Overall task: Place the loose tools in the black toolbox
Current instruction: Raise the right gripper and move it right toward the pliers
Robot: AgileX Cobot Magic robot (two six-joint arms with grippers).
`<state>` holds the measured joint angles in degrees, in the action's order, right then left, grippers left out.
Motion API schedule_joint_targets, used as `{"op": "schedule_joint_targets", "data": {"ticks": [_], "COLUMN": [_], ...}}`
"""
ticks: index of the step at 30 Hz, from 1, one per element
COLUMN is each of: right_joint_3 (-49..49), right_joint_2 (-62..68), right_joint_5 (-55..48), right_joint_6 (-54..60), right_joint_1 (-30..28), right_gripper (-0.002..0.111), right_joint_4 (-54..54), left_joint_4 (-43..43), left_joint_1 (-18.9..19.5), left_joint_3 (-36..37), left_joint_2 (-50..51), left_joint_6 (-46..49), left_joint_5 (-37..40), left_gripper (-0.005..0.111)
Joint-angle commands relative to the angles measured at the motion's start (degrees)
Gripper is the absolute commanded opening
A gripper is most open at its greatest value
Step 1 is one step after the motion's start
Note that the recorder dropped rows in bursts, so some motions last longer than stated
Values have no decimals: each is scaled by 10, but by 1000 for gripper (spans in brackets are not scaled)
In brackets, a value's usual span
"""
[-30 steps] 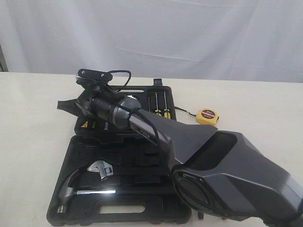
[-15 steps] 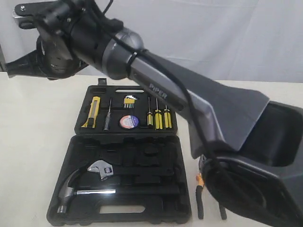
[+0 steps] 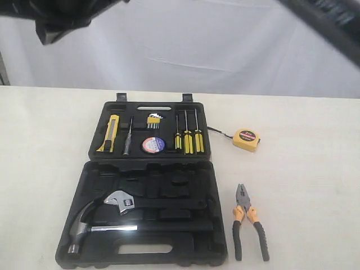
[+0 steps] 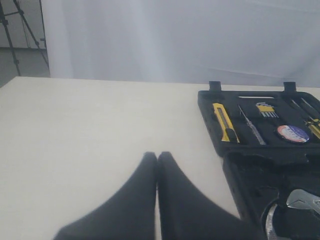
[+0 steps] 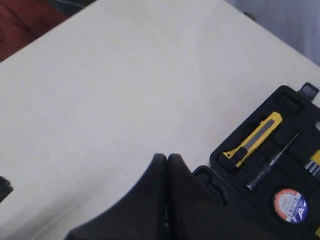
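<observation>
The black toolbox [image 3: 101, 169] lies open mid-table. In its far half sit the yellow-black utility knife [image 3: 113, 133] and the white, red and blue tape roll [image 3: 153, 144]. On the table right of the box lie the yellow tape measure [image 3: 246, 139] and, nearer, the orange-black pliers [image 3: 249, 228]. My left gripper [image 4: 157, 156] is shut and empty above bare table beside the toolbox [image 4: 212, 117], with the knife [image 4: 225, 122] and tape roll [image 4: 292, 133] in view. My right gripper [image 5: 166, 159] is shut and empty, high over the toolbox [image 5: 285, 95] corner near the knife [image 5: 252, 140].
A claw hammer [image 3: 90, 225] and chrome wrench [image 3: 121, 201] rest in the near half of the box. Three yellow-handled screwdrivers [image 3: 188, 140], hex keys [image 3: 154, 120] and a thin driver [image 3: 127, 140] fill the far half. Dark arm parts [image 3: 62, 17] cross the top of the exterior view.
The right arm has lifted from over the toolbox and swung up to the top of the exterior view. The tape measure and the pliers now show fully.
</observation>
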<state>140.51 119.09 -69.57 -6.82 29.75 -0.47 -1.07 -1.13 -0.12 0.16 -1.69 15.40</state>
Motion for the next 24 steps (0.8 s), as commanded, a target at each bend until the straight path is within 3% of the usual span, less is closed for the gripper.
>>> {"op": "schedule_joint_targets", "data": {"ticks": [1, 7, 10, 14, 17, 20, 24], "right_joint_3": [-106, -374, -593, -796, -895, -958, -935], "right_joint_2": [-103, -273, -413, -528, -537, -504, -423], "right_joint_5": [-4, -4, -4, 25, 76, 142, 172], "right_joint_6": [9, 9, -5, -34, -34, -9, 38], "right_joint_1": [-12, -65, -150, -241, -278, -305, -316], "right_gripper": [-1, -1, -1, -1, -1, -1, -1], "right_joint_4": [0, 0, 0, 5, 8, 77, 122], "left_joint_4": [-1, -1, -1, -1, -1, -1, -1], "left_joint_1": [-1, -1, -1, -1, -1, -1, -1], "left_joint_3": [1, 1, 1, 1, 1, 1, 1], "left_joint_2": [-2, -2, -2, -2, -2, -2, -2], "left_joint_6": [-1, -1, -1, -1, -1, -1, -1], "left_joint_5": [0, 0, 0, 0, 0, 0, 0], "left_gripper": [0, 0, 0, 0, 0, 0, 0]}}
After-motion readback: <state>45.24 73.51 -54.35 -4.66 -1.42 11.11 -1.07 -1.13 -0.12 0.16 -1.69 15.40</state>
